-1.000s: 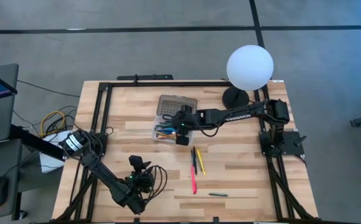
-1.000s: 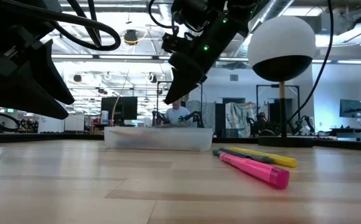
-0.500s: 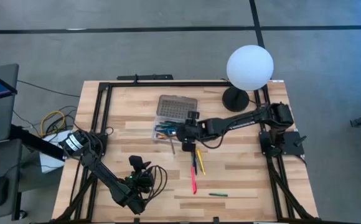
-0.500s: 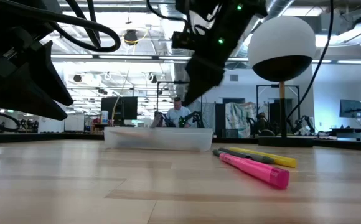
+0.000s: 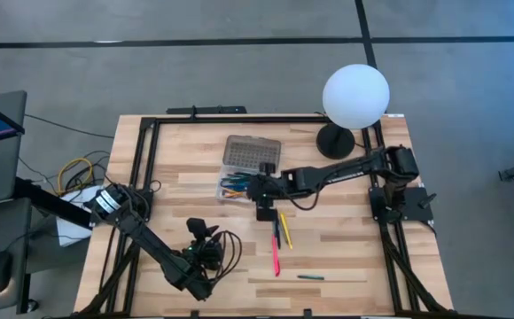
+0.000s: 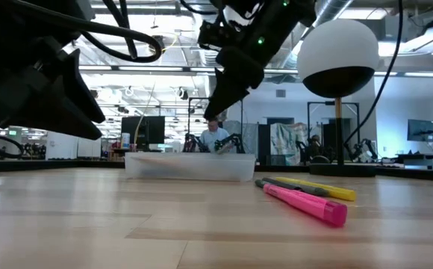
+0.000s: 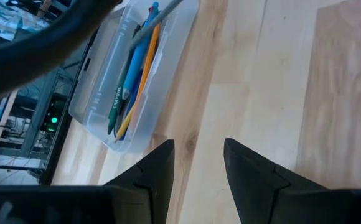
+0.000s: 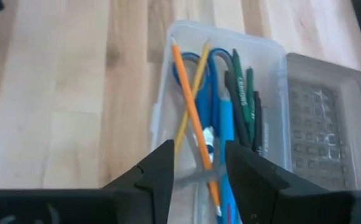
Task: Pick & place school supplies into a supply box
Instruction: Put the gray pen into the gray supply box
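lamp (image 5: 355, 96) behind box (image 5: 237, 187), bare table (image 5: 346, 257) right

Right tool (image 5: 263, 211) positioned above the tabletop (image 5: 346, 266), just beside the supply box (image 5: 239, 188) at its near edge. Box lid (image 5: 253, 152) hinged back flat on the far side of the box from the tool. Pens and pencils (image 8: 215, 143) lying lengthwise inside the box, some crossing. Three markers (image 5: 278, 232) lying loose on the tabletop just past the tool, on the side away from the box; one further pen (image 5: 310, 276) well apart, nearer the front edge. Lamp base (image 5: 335, 139) behind the tool's arm, near the rear corner. Left tool (image 5: 202, 232) near the front of the tabletop, well apart from the box.
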